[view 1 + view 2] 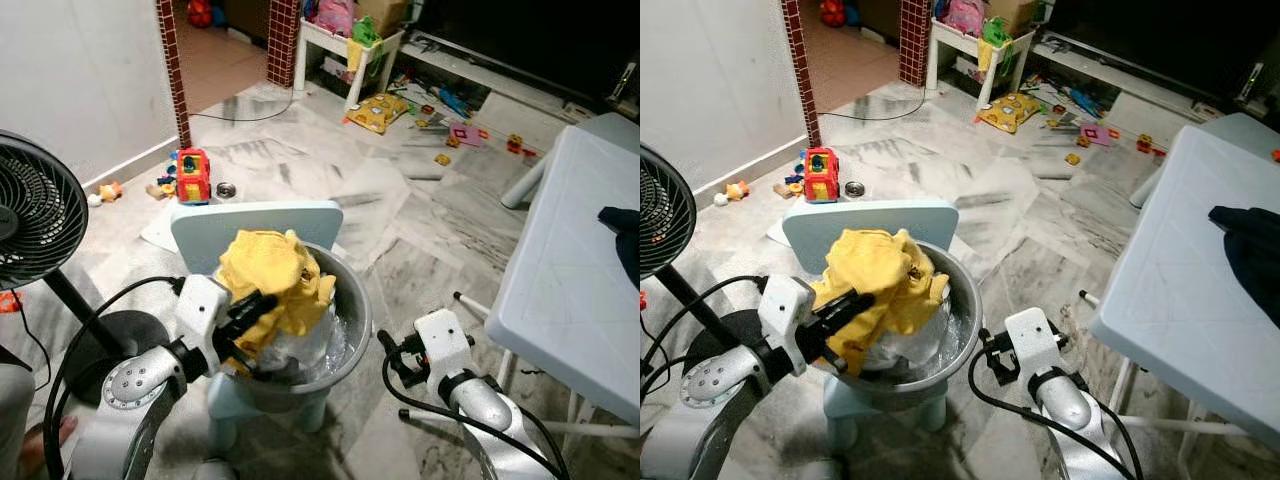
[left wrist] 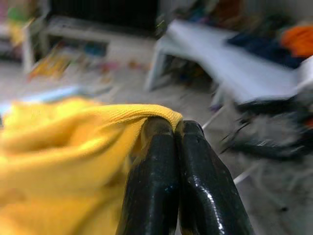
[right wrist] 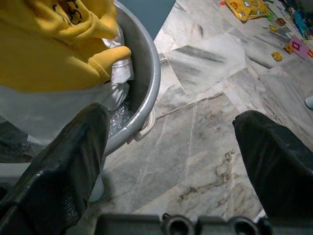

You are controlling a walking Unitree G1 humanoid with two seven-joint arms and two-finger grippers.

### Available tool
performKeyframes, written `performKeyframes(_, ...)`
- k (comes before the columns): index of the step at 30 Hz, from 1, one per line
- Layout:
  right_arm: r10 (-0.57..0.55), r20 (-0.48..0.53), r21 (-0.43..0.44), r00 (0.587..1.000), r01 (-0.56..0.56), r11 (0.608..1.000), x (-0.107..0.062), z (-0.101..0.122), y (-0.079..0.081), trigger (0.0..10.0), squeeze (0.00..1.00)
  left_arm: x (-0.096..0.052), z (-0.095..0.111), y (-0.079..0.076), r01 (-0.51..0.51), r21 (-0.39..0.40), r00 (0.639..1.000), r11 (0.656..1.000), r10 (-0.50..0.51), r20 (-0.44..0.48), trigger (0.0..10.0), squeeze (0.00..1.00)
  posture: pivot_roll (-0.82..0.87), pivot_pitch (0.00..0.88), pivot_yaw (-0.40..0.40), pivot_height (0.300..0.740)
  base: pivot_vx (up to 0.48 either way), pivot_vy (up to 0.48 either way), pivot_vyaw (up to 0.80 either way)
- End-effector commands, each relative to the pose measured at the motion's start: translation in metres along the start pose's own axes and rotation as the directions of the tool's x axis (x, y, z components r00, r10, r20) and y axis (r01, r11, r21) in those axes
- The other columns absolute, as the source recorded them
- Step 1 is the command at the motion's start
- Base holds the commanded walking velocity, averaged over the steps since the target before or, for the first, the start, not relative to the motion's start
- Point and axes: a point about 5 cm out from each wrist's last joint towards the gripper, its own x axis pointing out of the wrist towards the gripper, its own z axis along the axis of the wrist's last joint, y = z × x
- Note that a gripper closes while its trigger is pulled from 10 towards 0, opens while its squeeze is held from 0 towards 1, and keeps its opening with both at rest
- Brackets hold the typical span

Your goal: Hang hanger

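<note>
A marble-tiled living room floor (image 1: pixel 400 230) spreads out below the robot, scattered with toys toward the far wall. A pale table (image 1: pixel 570 290) stands on the robot's right with a dark garment (image 1: pixel 622 240) lying on it. A black standing fan (image 1: pixel 35 225) is on the left. Directly ahead, a small light-blue chair (image 1: pixel 255 222) carries a metal basin (image 1: pixel 350 330) heaped with laundry: a yellow garment (image 1: pixel 275 275) on top of white cloth (image 1: pixel 910 345).

The left gripper (image 1: pixel 245 318) reaches over the basin's near edge, its two black fingers (image 2: pixel 168 181) pressed together and pinching a fold of the yellow garment. The right gripper (image 3: pixel 181 166) hovers above the floor just beside the basin, on its right, fingers (image 3: pixel 68 166) spread wide and holding nothing.

No hanger can be made out anywhere; if one is in the basin, the heaped clothes cover it, and there is no rail or hook to hang it on in sight.

The pinch catches only a thin fold, so the cloth could likely slip free when lifted. Pulling up may also drag the white cloth along or tip the basin off the small chair. A cable (image 1: pixel 440 415) trails near the right arm and might snag.

The left wrist view is blurred beyond the fingertips, and the table's far side is cut off.
</note>
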Motion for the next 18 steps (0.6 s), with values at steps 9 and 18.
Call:
performKeyframes(9, 0.002, -0.02, -0.012, 1.0, -0.002, 1.0, 0.002, -0.006, -0.004, 10.0, 0.0, -0.048, -0.03, -0.009, 0.0, -0.206, 0.975, 0.978, -0.046, -0.218, 0.0, 0.0, 0.18, 0.101, -0.173, 0.74, 0.0, 0.0, 0.0)
performKeyframes(18, 0.01, -0.018, -0.015, 1.0, -0.01, 1.0, 0.004, -0.005, -0.003, 10.0, 0.0, -0.077, -0.073, -0.001, -0.151, -0.353, 0.931, 0.923, 0.014, -0.364, 10.0, 1.0, 0.17, 0.098, -0.176, 0.74, 0.0, 0.0, 0.0)
